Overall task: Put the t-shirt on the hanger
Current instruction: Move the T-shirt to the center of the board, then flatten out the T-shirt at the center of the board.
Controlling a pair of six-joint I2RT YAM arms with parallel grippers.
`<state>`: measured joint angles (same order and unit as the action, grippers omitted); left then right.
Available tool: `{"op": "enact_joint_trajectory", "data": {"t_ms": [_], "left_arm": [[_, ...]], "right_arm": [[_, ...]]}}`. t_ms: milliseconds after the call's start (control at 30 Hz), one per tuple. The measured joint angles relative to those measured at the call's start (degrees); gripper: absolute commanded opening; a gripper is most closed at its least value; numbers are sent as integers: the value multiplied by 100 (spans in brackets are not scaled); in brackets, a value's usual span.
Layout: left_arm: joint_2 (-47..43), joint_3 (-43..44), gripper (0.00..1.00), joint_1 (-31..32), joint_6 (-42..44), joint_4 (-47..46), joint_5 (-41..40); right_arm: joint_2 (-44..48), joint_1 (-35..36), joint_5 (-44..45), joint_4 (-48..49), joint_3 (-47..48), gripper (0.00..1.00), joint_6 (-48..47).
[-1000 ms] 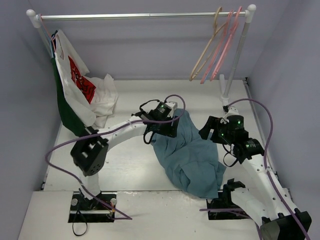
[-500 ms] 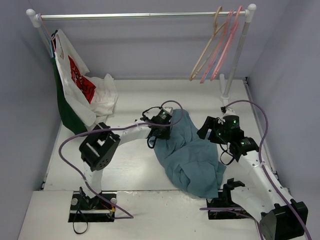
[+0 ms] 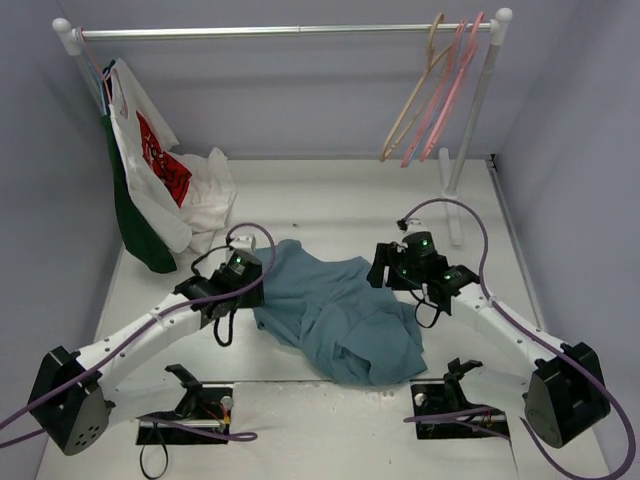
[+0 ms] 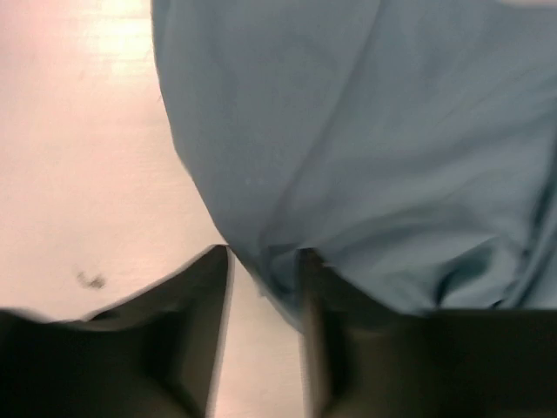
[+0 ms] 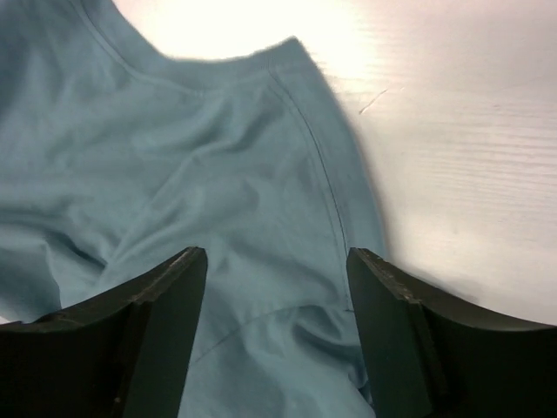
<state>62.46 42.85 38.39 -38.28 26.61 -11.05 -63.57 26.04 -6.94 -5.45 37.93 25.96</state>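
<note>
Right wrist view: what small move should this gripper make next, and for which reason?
Probably lower the right gripper and close it on the t-shirt near the seam under it. Its jaws stand open over the cloth and hold nothing, while the left gripper opens over the opposite edge.

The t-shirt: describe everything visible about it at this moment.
The t-shirt is dusty teal-blue soft cloth, wrinkled, lying crumpled on the white table. A stitched seam shows in the right wrist view. The left end effector opens over its left edge; the open right end effector hovers above it.
</note>
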Motion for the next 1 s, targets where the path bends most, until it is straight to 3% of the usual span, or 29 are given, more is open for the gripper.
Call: {"op": "enact_joint_trajectory", "data": {"t_ms": [100, 267, 467, 633, 767, 1000], "left_arm": [[-44, -348, 61, -74, -120, 352, 9], [-326, -413, 63, -831, -79, 511, 293], [511, 310, 63, -2063, 61, 127, 1241], [1742, 1064, 63, -2120, 168, -295, 1751], [2455, 1331, 63, -2120, 214, -476, 1853], [3403, 1836, 60, -2111, 361, -621, 1845]], "right_arm": [[-319, 334, 85, 94, -2, 60, -98], [-708, 715, 70, 236, 118, 55, -535], [-1390, 723, -175, 511, 894, 74, -1196], [-2494, 741, -483, 855, 1670, 77, -1578], [-3206, 782, -553, 997, 1764, 78, -1731], [-3576, 861, -258, 1010, 1718, 82, -1768]]}}
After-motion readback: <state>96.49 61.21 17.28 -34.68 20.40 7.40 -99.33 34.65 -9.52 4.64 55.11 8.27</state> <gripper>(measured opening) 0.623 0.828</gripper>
